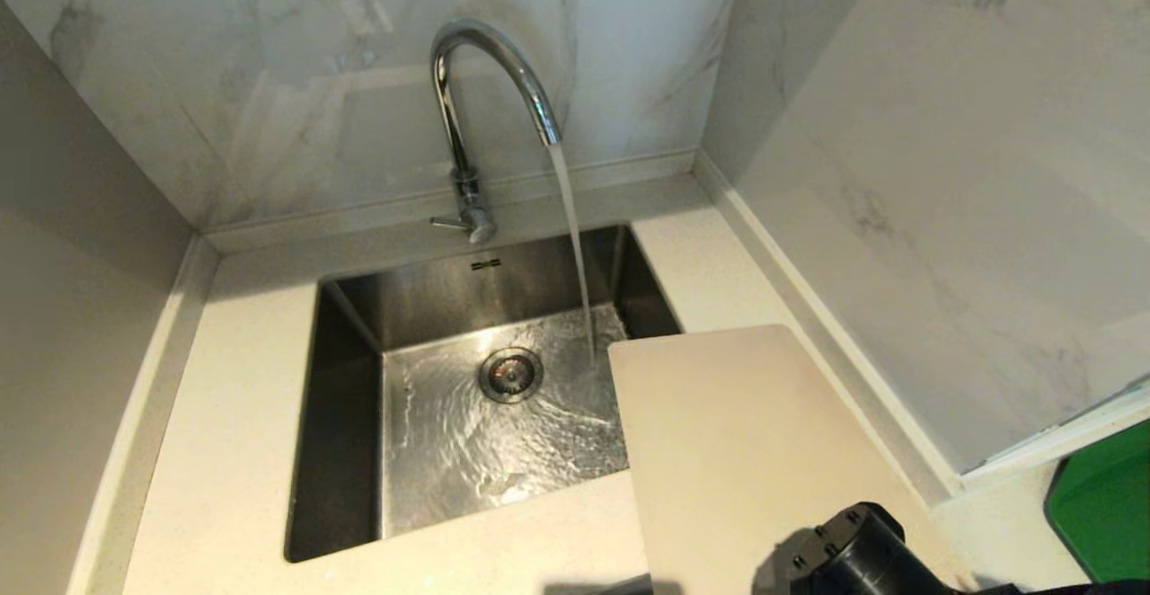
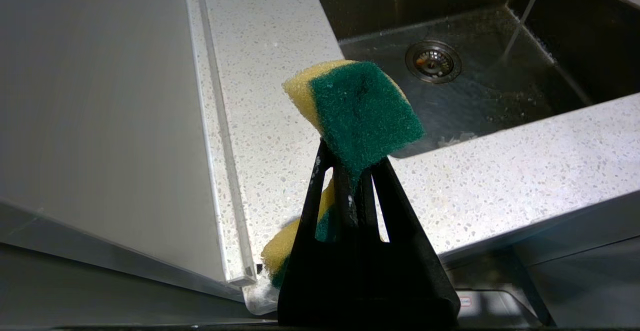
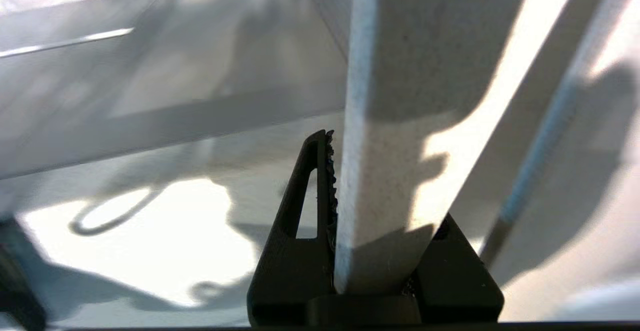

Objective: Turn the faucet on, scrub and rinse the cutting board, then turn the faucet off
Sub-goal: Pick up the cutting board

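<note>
The chrome faucet (image 1: 490,65) is running, and a stream of water (image 1: 575,244) falls into the steel sink (image 1: 350,415) just past the far corner of the cutting board (image 1: 746,451). The cream board lies over the sink's right rim and the counter. My right gripper (image 3: 380,181) is shut on the board's edge (image 3: 395,121); only the right arm's wrist (image 1: 853,550) shows in the head view, at the board's near end. My left gripper (image 2: 352,163) is shut on a yellow and green sponge (image 2: 360,111), held off the counter's front left, away from the sink.
The faucet's thin lever (image 1: 449,223) points left at its base. The drain (image 1: 510,374) sits mid-basin under rippling water. Marble walls close in behind and to the right. A green flat item (image 1: 1105,505) lies at the far right. Speckled counter (image 2: 500,171) surrounds the sink.
</note>
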